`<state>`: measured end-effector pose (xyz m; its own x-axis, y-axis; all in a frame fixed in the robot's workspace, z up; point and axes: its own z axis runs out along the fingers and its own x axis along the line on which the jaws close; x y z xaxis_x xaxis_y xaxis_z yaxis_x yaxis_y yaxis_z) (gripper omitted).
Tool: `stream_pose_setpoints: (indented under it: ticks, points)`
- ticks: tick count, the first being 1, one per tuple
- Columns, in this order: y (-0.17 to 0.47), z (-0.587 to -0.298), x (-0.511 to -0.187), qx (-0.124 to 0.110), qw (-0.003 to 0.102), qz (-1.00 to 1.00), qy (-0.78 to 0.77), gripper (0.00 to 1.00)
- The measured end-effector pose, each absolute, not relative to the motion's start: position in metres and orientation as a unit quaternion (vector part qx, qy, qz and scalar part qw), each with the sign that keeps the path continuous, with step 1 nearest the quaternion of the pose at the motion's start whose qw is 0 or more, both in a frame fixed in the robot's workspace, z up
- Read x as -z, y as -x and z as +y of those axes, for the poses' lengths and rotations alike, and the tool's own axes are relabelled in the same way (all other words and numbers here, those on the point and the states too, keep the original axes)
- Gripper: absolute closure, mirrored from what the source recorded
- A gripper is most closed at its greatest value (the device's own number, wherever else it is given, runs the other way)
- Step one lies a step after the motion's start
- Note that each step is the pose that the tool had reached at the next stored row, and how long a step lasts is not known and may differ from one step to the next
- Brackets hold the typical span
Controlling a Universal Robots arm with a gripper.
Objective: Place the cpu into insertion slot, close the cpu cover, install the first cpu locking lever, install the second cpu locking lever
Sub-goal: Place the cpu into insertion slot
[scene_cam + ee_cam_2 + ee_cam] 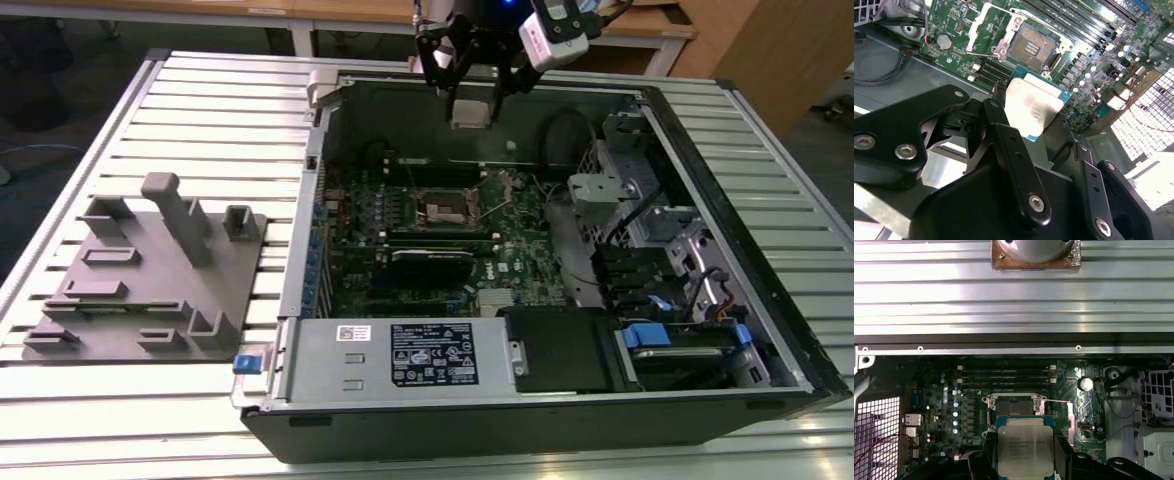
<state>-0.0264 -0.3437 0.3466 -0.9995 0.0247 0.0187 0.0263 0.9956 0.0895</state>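
Observation:
In the exterior view my gripper (470, 100) hangs above the far wall of the open computer case, shut on the cpu (469, 112), a small silver-grey square. In both wrist views the cpu (1035, 106) (1021, 444) sits between the black fingers (1004, 135) (985, 456), held by its edges. Below it on the green motherboard lies the insertion slot (445, 209) (1031, 47) (1013, 408), its contact field bare; in the first wrist view the chip hides part of it. The cpu cover (975, 27) (1072, 415) stands flipped open beside the slot.
The case (747, 250) lies on its side on a slatted metal table (214, 110). A grey fixture plate (147, 270) with upright pegs sits at the exterior view's left. Memory slots (1006, 375), a black card (430, 264), the power supply (400, 355) and cabled drive bays (654, 250) surround the slot.

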Motion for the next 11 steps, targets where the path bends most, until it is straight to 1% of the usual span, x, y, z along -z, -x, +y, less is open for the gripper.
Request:
stream_pose_setpoints:
  ticks: [11]
  points:
    - [0.0264,-0.3436,-0.3463,0.045,0.009,-0.999,0.013,0.46]
